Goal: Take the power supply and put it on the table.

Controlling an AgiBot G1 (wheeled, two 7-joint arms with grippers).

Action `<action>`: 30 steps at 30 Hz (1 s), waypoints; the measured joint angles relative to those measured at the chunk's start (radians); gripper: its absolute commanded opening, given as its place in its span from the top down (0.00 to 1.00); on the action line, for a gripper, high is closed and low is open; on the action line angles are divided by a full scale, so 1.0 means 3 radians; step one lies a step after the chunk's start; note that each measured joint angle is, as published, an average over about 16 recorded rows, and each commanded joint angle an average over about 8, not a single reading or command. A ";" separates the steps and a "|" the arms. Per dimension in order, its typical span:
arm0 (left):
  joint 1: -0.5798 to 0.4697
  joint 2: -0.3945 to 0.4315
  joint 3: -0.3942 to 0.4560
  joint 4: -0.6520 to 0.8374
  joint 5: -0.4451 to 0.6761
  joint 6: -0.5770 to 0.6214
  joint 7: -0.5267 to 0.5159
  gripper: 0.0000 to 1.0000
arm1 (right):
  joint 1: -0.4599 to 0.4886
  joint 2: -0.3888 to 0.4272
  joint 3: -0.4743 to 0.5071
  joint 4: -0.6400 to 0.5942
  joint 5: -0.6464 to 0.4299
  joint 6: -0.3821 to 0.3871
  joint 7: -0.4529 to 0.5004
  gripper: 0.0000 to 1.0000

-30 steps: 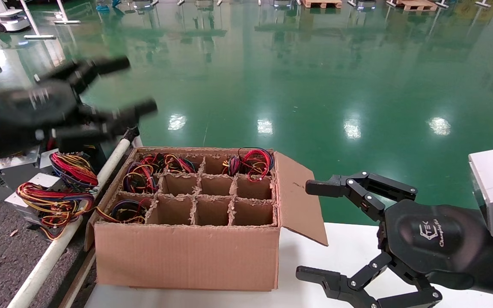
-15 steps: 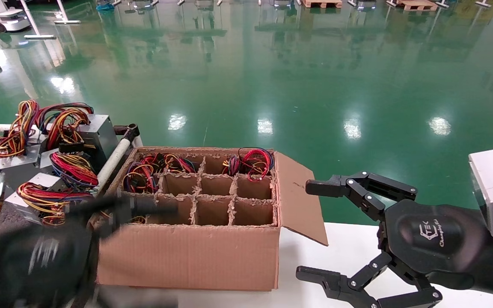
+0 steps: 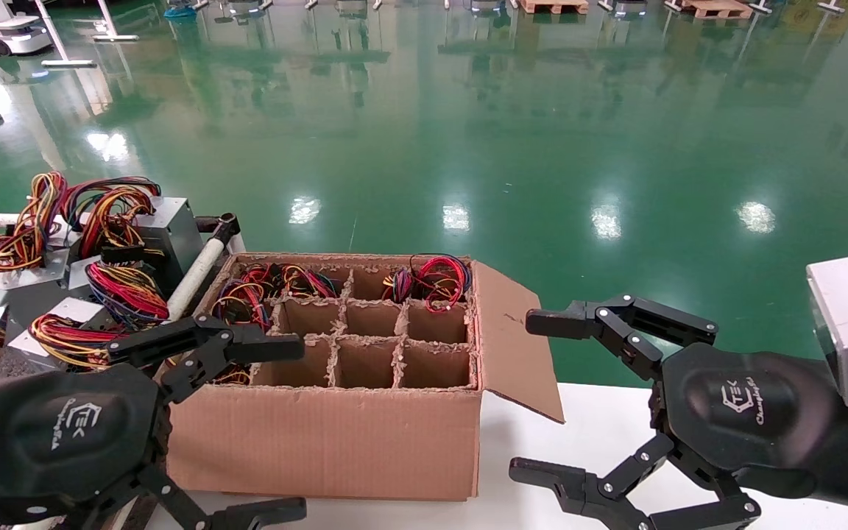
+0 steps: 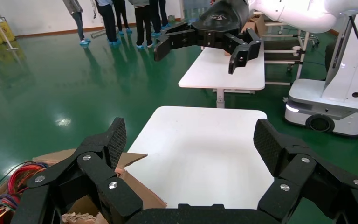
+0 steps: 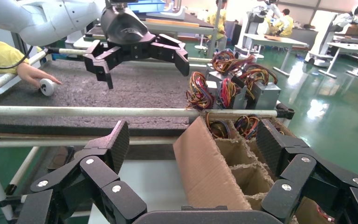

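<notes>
Power supply [image 3: 166,232] (silver-grey, wires bunched on top) resting among other boxes on the dark speckled tabletop [image 5: 135,88], far left, beyond the white rail [image 3: 199,276]. Left hand [image 3: 266,427] released, fingers spread wide, empty, hovering near the cardboard box [image 3: 336,442]'s near-left corner. Right hand [image 3: 542,397] likewise released, parked over the white tabletop [image 3: 586,434], right of the box.

You were in a factory-style robotics hall: a glossy green epoxy floor [image 3: 468,132], wooden pallets [image 3: 553,6], white worktables [image 4: 223,70], other wheeled robots [image 4: 328,100], and staff in blue shoe covers [image 4: 109,42].
</notes>
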 measured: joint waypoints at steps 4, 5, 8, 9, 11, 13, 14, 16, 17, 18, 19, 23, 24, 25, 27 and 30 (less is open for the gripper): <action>-0.0015 0.0008 0.0000 0.0018 0.0008 -0.0014 0.0004 0.00 | 0.0000 0.0000 0.0000 0.0000 0.0000 0.0000 0.0000 0.00; -0.0018 0.0009 -0.0001 0.0022 0.0010 -0.0017 0.0005 0.00 | 0.0000 0.0000 0.0000 0.0000 0.0000 0.0000 0.0000 0.00; -0.0025 0.0013 -0.0001 0.0031 0.0014 -0.0024 0.0007 0.00 | 0.0000 0.0000 0.0000 0.0000 0.0000 0.0000 0.0000 0.00; -0.0027 0.0014 -0.0001 0.0034 0.0015 -0.0026 0.0008 0.00 | 0.0000 0.0000 0.0000 0.0000 0.0000 0.0000 0.0000 0.00; -0.0031 0.0016 -0.0001 0.0039 0.0018 -0.0030 0.0008 0.00 | 0.0000 0.0000 0.0000 0.0000 0.0000 0.0000 0.0000 0.00; -0.0034 0.0018 -0.0002 0.0043 0.0020 -0.0033 0.0009 0.00 | 0.0000 0.0000 0.0000 0.0000 0.0000 0.0000 0.0000 0.00; -0.0035 0.0019 -0.0002 0.0044 0.0020 -0.0035 0.0009 0.00 | 0.0000 0.0000 0.0000 0.0000 0.0000 0.0000 0.0000 0.00; -0.0037 0.0020 -0.0002 0.0048 0.0022 -0.0037 0.0010 0.00 | 0.0000 0.0000 0.0000 0.0000 0.0000 0.0000 0.0000 0.00; -0.0039 0.0020 -0.0003 0.0049 0.0022 -0.0038 0.0010 0.00 | 0.0000 0.0000 0.0000 0.0000 0.0000 0.0000 0.0000 0.00; -0.0040 0.0021 -0.0003 0.0050 0.0023 -0.0039 0.0010 0.00 | 0.0000 0.0000 0.0000 0.0000 0.0000 0.0000 0.0000 0.00; -0.0040 0.0021 -0.0003 0.0052 0.0023 -0.0040 0.0010 0.00 | 0.0000 0.0000 0.0000 0.0000 0.0000 0.0000 0.0000 0.00; -0.0043 0.0022 -0.0004 0.0056 0.0025 -0.0043 0.0011 0.00 | 0.0000 0.0000 0.0000 0.0000 0.0000 0.0000 0.0000 0.00; -0.0044 0.0023 -0.0004 0.0056 0.0025 -0.0044 0.0011 0.00 | 0.0000 0.0000 0.0000 0.0000 0.0000 0.0000 0.0000 0.00; -0.0044 0.0023 -0.0004 0.0057 0.0026 -0.0044 0.0011 0.00 | 0.0000 0.0000 0.0000 0.0000 0.0000 0.0000 0.0000 0.00; -0.0045 0.0023 -0.0005 0.0058 0.0026 -0.0045 0.0012 0.00 | 0.0000 0.0000 0.0000 0.0000 0.0000 0.0000 0.0000 0.00; -0.0046 0.0024 -0.0005 0.0060 0.0027 -0.0046 0.0012 0.00 | 0.0000 0.0000 0.0000 0.0000 0.0000 0.0000 0.0000 0.00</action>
